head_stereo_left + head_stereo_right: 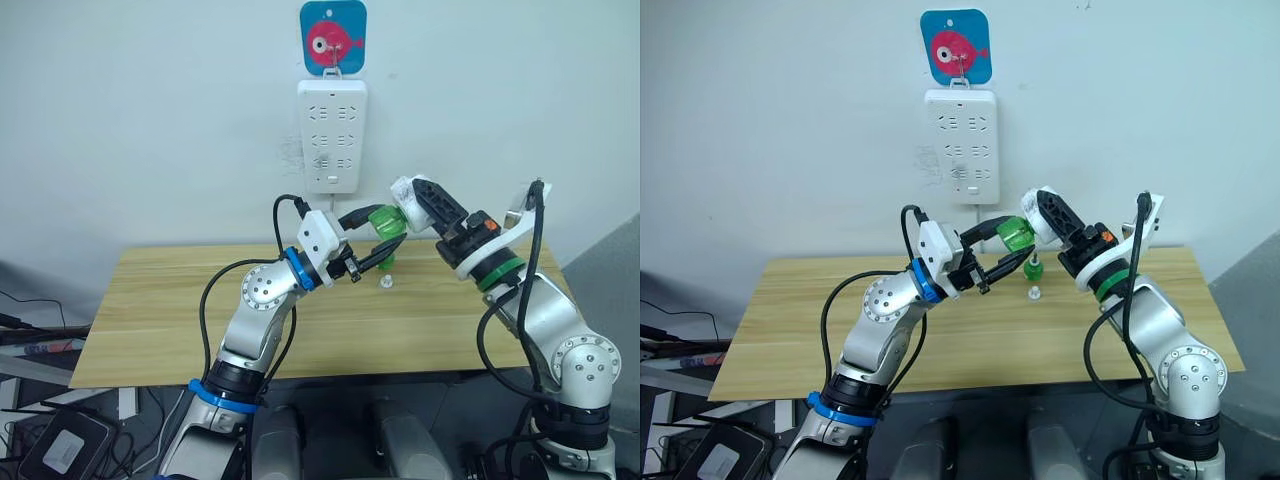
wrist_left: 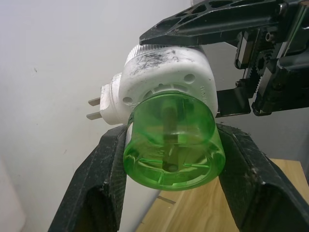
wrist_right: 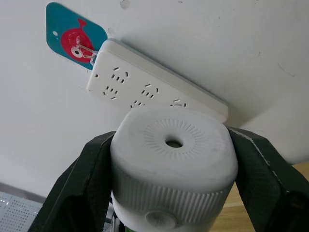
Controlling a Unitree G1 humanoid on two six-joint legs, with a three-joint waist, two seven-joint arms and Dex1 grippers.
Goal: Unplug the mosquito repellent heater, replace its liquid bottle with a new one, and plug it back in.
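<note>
The right gripper [image 3: 174,193] clamps the unplugged heater [image 2: 164,82] while the left gripper [image 2: 169,193] pinches its green bottle [image 2: 171,145]. A skewed twist could jam the thread or spill liquid.

A small white rounded plastic heater [image 2: 166,79], smudged with dark marks, is seen joined to a translucent green plastic bottle [image 2: 173,147]. A long white wall power strip [image 1: 332,135] is hung below a teal square hook [image 1: 333,37] printed with a pink-red fish. The wooden tabletop [image 1: 160,320] is pale tan with faint grain.
</note>
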